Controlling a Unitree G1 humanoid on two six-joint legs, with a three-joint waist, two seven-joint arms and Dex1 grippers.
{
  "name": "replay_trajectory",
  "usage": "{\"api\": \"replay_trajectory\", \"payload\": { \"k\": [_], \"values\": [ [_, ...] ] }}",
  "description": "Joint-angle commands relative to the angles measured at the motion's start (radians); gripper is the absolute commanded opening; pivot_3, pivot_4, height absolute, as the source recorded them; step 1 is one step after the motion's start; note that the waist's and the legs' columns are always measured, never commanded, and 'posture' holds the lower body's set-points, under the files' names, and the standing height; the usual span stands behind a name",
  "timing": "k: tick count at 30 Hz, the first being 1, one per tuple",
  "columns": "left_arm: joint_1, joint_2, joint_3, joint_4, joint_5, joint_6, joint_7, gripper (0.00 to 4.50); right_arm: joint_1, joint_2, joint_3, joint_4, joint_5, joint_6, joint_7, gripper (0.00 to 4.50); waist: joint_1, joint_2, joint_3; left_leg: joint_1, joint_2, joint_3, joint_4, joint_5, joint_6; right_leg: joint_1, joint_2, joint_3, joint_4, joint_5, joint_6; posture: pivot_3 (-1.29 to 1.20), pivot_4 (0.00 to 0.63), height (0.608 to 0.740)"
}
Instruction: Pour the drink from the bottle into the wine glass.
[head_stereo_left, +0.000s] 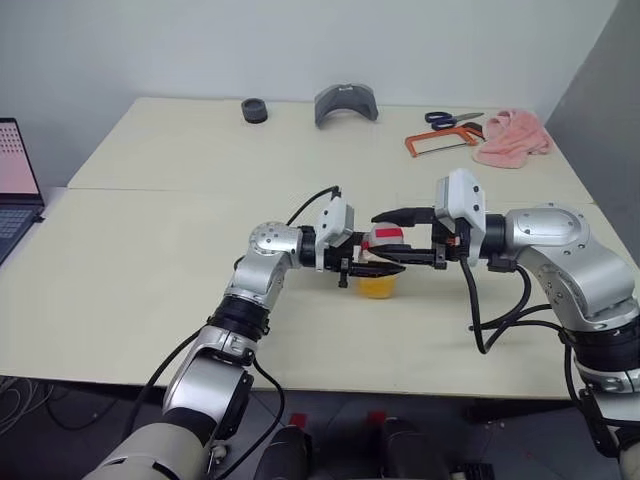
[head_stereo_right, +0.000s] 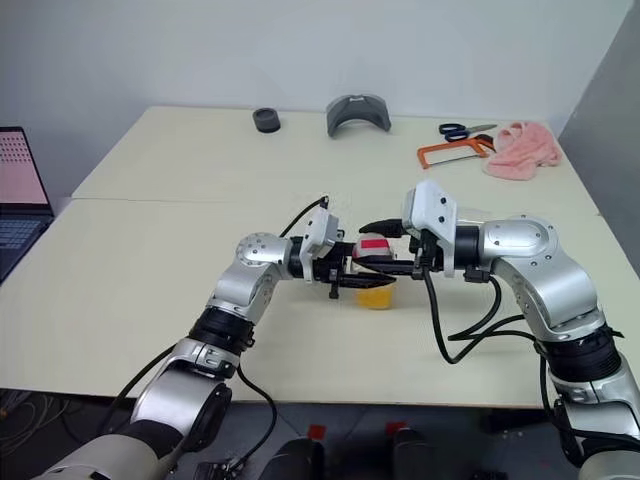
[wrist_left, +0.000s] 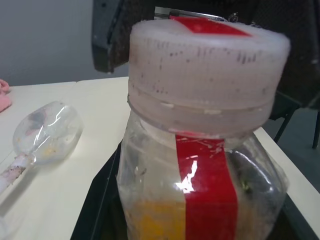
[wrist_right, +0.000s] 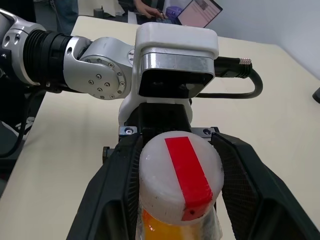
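Above the table (head_stereo_left: 150, 260), left gripper (head_stereo_left: 362, 268) clamped on the bottle (head_stereo_left: 381, 262), right gripper (wrist_right: 175, 200) fingers closed around its cap (wrist_right: 180, 177).

Two cream tables (head_stereo_left: 150, 260) abut before a plain pale wall (head_stereo_left: 300, 40).

A: What is the bottle (wrist_left: 200, 185) made of?
B: Clear glossy plastic, glinting on its smooth red label stripe. Its cap (wrist_right: 180, 177) between the right hand's (wrist_right: 177, 200) black fingers (wrist_right: 250, 190) is matt white plastic, scuffed and speckled.
A: And around the hands?
B: A smooth, matt cream bench (head_stereo_left: 150, 250). Far beyond the right hand lies soft pink cloth (head_stereo_left: 512, 136). The arms' shells look like brushed metal.
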Motion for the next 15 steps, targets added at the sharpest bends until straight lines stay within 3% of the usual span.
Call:
{"api": "replay_trajectory", "payload": {
  "k": [1,4,8,11,15],
  "values": [
    [0.002,-0.003,0.030,-0.049,-0.013,0.013,0.066,1.71,0.047,0.023,-0.077,-0.086,0.014,-0.008,-0.086,2.87,0.001,0.000,0.000,0.000,0.000,0.000,0.000,0.000,0.000,0.000,-0.001,0.000,0.000,0.000,0.000,0.00,0.150,0.740],
    [0.015,-0.009,0.039,-0.054,-0.014,0.015,0.109,1.71,0.118,0.016,-0.168,-0.215,0.069,0.078,-0.183,3.87,0.004,0.000,0.000,-0.003,0.000,-0.004,0.005,0.000,0.000,0.000,-0.002,0.000,0.001,0.000,0.000,0.00,0.150,0.740],
    [0.015,-0.020,0.046,-0.038,-0.004,-0.007,0.157,1.71,0.214,0.076,-0.230,-0.390,0.142,0.219,-0.378,3.91,0.005,0.000,0.000,-0.009,0.000,-0.011,0.009,0.000,0.000,-0.001,-0.002,-0.002,0.000,0.000,0.001,0.00,0.150,0.740],
    [0.004,-0.035,0.045,-0.009,0.005,-0.029,0.185,1.71,0.277,0.190,-0.148,-0.473,0.031,0.239,-0.592,3.91,0.003,0.001,0.000,-0.009,0.000,-0.013,0.010,0.000,0.000,-0.001,-0.002,-0.002,0.001,0.000,0.001,0.00,0.150,0.740],
    [-0.005,-0.050,0.035,0.006,0.006,-0.041,0.179,1.71,0.308,0.306,-0.046,-0.472,-0.114,0.214,-0.773,3.91,0.001,0.001,0.000,-0.009,-0.002,-0.012,0.010,0.000,0.000,-0.003,0.000,-0.003,0.003,0.000,0.001,0.00,0.150,0.740]
  ]
}}
